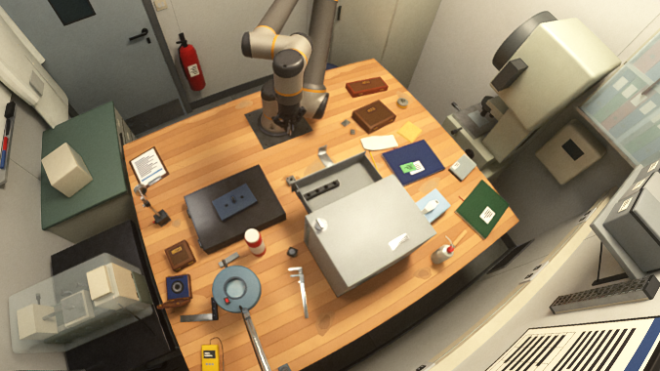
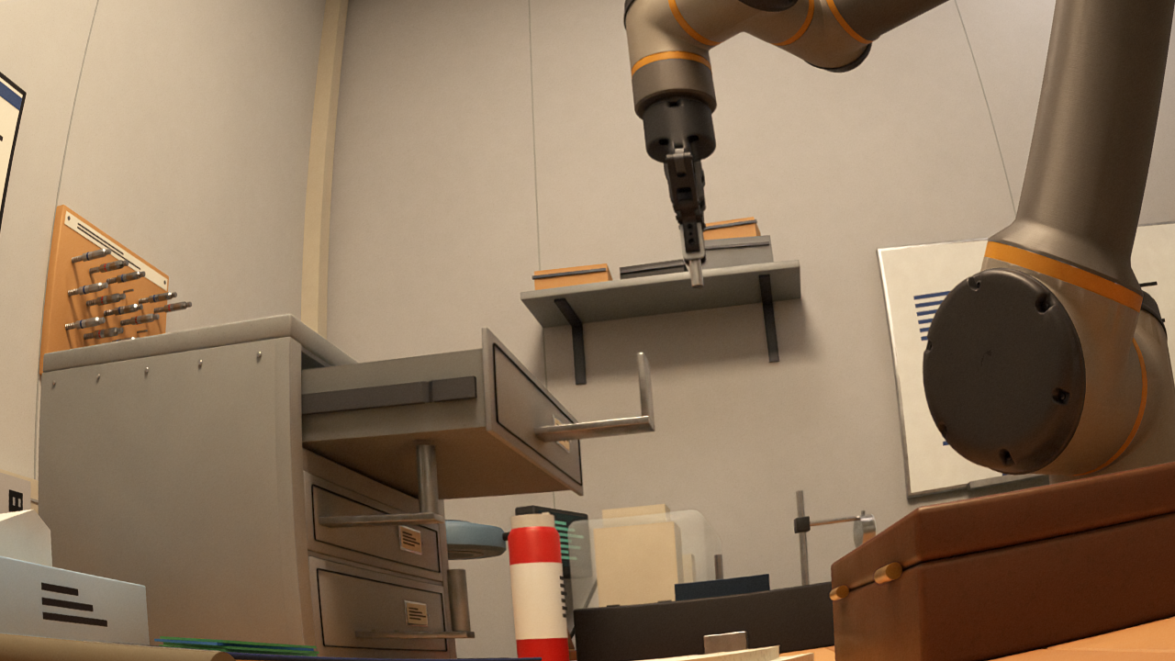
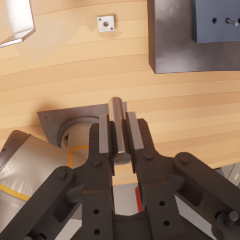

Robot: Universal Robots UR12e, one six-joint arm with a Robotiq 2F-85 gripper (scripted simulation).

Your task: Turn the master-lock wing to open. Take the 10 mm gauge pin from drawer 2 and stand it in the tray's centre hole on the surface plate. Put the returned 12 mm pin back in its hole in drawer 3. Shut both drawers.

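Observation:
A steel gauge pin [image 3: 116,125] sits clamped upright in my closed gripper [image 3: 118,135], its lower end pointing down at the bench. I hang high above the bench beside my own base plate [image 1: 278,129], well above the open top drawer [image 2: 444,411] of the grey cabinet [image 1: 366,229]. That drawer [image 1: 337,178] shows a dark pin block inside. The two lower drawers [image 2: 374,534] stand shut. The blue tray [image 1: 234,201] lies on the black surface plate [image 1: 234,207] to the left, with one pin [image 3: 232,22] standing in an outer hole. The white master-lock wing [image 1: 320,224] sits on the cabinet top.
The open drawer's handle [image 2: 608,411] juts out below and left of me. A red-and-white cylinder [image 1: 255,241] stands in front of the surface plate. Two brown cases [image 1: 373,116] lie to the right of my base, and a small metal block [image 3: 106,23] lies on the bench.

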